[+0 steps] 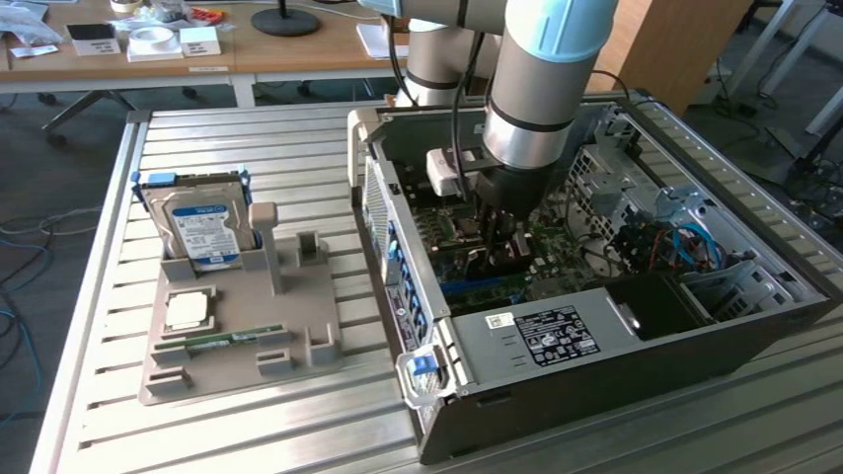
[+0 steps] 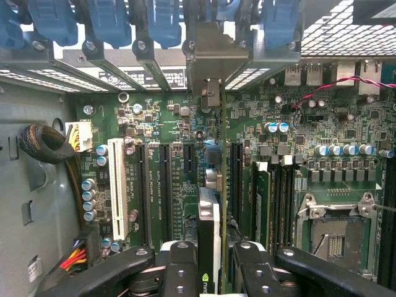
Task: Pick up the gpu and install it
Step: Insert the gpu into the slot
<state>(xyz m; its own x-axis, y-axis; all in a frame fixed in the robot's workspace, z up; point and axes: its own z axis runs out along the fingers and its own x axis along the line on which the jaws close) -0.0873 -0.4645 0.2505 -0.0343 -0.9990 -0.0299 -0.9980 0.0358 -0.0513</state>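
A slatted metal bench carries an open computer case lying on its side. Beside it, at the exterior view's left, a grey parts holder holds a hard drive and a RAM stick. The robot arm reaches down into the case, over the green motherboard.

The end effector is mostly closed, its two fingers clamping the gpu edge-on. The card hangs just above the expansion slots, its metal bracket at the case's rear openings. Whether its lower edge has entered a slot cannot be told.

The likely risks are that a card slightly off line or tilted in the grip is pushed onto the slot wall or nearby capacitors, or that the bracket snags on the rear frame.
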